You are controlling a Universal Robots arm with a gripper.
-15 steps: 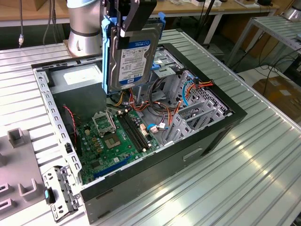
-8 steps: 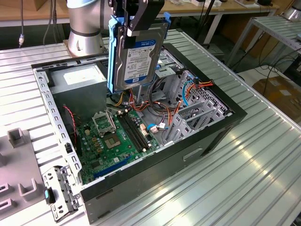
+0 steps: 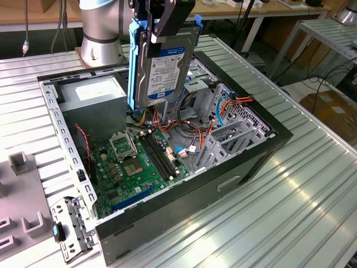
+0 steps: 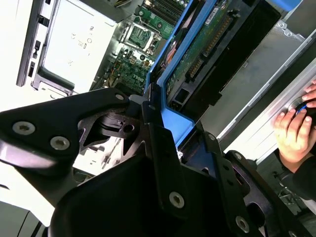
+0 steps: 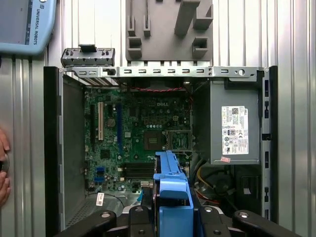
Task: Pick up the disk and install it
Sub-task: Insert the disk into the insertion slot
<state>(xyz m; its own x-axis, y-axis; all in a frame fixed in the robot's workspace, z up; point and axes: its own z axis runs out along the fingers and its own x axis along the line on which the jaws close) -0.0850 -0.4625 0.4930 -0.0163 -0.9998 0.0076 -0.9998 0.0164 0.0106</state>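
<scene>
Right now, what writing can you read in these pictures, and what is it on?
Blue-and-white label on the disk: print too small to read.
White sticker on the power supply: print too small to read.
"UNIVERSAL ROBOTS" on the teach pendant, "DELL" on the motherboard.

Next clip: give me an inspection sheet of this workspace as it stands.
Surface: ribbed metal table, open computer case on it.
Job's things: disk upright above the case, not yet installed.
Clutter: grey fixture blocks, loose bracket.
Grippers: hand shut on the disk's top.
Cables: red, orange and blue wires inside the case.
Surroundings: benches, person's fingers near the case.
</scene>
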